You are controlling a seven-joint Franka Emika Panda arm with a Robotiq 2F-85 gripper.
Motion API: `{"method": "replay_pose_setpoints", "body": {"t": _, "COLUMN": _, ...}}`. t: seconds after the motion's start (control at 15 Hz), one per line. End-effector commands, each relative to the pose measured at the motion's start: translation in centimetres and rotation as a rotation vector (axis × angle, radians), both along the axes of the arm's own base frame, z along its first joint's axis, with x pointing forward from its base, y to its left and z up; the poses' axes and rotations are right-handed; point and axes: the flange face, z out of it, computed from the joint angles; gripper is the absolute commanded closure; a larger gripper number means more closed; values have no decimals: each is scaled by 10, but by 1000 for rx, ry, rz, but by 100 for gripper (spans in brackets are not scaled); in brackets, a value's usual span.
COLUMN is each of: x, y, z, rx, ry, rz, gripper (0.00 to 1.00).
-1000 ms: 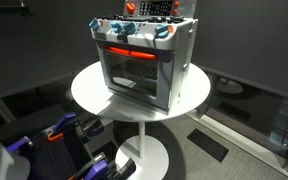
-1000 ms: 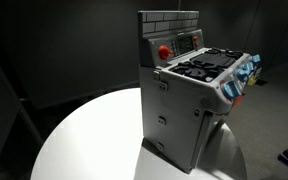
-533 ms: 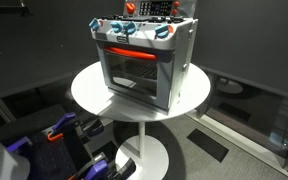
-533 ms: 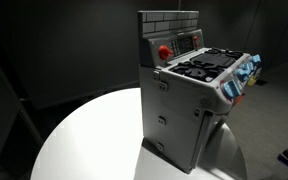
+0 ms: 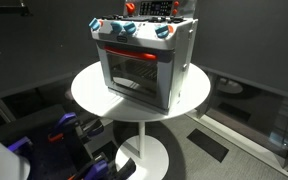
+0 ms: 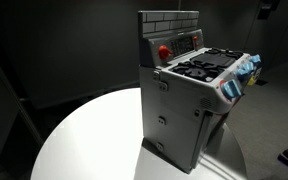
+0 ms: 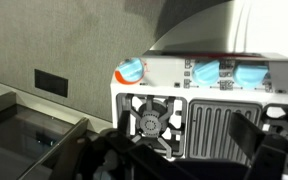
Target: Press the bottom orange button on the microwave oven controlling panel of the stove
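The grey toy stove (image 5: 144, 65) stands on the round white table (image 5: 89, 90), also in the other exterior view (image 6: 189, 100). Its small dark controlling panel (image 6: 189, 40) sits on the raised back wall beside a round red button (image 6: 164, 51); it is at the top edge in an exterior view (image 5: 156, 8). Its tiny buttons are too small to tell apart. In the wrist view my gripper (image 7: 179, 160) is open and empty above the stove top, over the burner (image 7: 149, 120) and grill (image 7: 219, 125). The teal knobs (image 7: 206, 72) lie beyond. The panel is out of the wrist view.
The table rests on a white pedestal foot (image 5: 144, 155). Purple and orange equipment (image 5: 69, 130) sits on a dark board by it. A dark part (image 6: 268, 8) hangs at the top right corner, above and beyond the stove. Dark walls surround the table.
A dark part has come into the top right corner of an exterior view. The light on the stove's front and knobs has changed slightly. The stove has not moved.
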Motion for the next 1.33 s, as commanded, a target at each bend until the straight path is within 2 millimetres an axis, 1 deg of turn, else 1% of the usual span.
{"method": "replay_pose_setpoints", "body": {"t": 0.0, "x": 44, "y": -3, "z": -1, "rx": 25, "ry": -62, "rz": -40, "gripper": 0}}
{"method": "replay_pose_setpoints", "body": {"t": 0.2, "x": 77, "y": -9, "z": -13, "rx": 50, "ry": -97, "rz": -67, "gripper": 0}}
{"method": "replay_pose_setpoints", "body": {"t": 0.4, "x": 110, "y": -19, "z": -26, "rx": 65, "ry": -127, "rz": -103, "gripper": 0}}
{"method": "replay_pose_setpoints", "body": {"t": 0.6, "x": 135, "y": -28, "z": -39, "rx": 74, "ry": -144, "rz": -136, "gripper": 0}}
{"method": "replay_pose_setpoints", "body": {"t": 0.87, "x": 157, "y": -35, "z": -50, "rx": 77, "ry": -154, "rz": -164, "gripper": 0}}
{"method": "replay_pose_setpoints", "body": {"t": 1.27, "x": 179, "y": -39, "z": -59, "rx": 75, "ry": -150, "rz": -195, "gripper": 0}}
